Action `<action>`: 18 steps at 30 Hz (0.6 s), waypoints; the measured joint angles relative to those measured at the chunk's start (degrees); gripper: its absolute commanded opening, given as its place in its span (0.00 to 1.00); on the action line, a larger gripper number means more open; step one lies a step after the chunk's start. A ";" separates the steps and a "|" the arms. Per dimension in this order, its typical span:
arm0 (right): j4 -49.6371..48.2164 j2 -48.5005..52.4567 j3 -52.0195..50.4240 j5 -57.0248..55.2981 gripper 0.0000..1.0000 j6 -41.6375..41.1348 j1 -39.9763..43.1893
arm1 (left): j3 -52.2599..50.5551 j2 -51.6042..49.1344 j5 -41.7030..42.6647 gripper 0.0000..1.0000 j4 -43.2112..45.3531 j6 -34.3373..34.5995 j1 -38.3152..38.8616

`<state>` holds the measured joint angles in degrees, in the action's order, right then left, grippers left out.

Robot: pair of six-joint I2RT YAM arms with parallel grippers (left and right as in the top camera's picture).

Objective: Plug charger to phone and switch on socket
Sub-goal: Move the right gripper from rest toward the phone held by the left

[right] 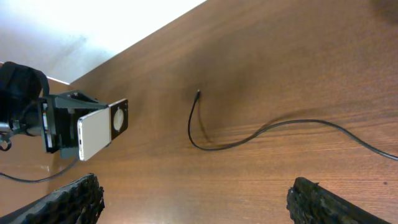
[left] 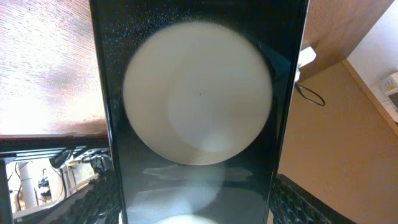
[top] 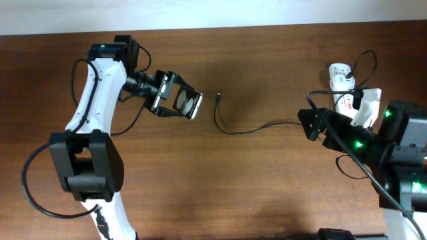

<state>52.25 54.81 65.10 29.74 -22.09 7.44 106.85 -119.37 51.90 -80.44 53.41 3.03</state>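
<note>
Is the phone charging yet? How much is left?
Not yet. Done: the left gripper grips the flat black glossy phone. In hand: likely lining it up with the plug; the right gripper is open, empty. Left: the thin black charger cable lies loose on the brown wooden table, tip apart from the phone, and the white power strip is untouched.

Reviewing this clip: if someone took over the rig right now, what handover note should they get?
Left gripper: shut on the phone, which is held up off the table with its screen filling the left wrist view.
Right gripper: open and empty, over the table near the right stretch of the cable.
Charger: lying loose on the table. Its plug tip is free, just right of the phone and not touching it.
Socket: at the far right, partly hidden by the right arm. Its switch state cannot be read.
Done: phone is in the grip.
Left: plug the tip into the phone, then switch on the socket.
</note>
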 measured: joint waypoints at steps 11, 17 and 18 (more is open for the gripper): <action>-0.02 5.90 0.00 3.41 0.97 0.04 0.00 | 0.00 0.00 -1.42 0.00 0.02 0.00 0.00; -0.96 6.36 0.00 3.63 0.97 -0.07 0.00 | 0.00 0.00 -2.23 0.00 0.02 0.20 0.00; -1.05 6.38 0.00 3.63 0.97 -0.20 0.00 | 0.00 0.00 -2.56 0.00 0.02 0.26 0.00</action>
<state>51.20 61.19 65.10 33.36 -22.28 7.44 106.85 -119.37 49.34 -80.42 53.67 3.03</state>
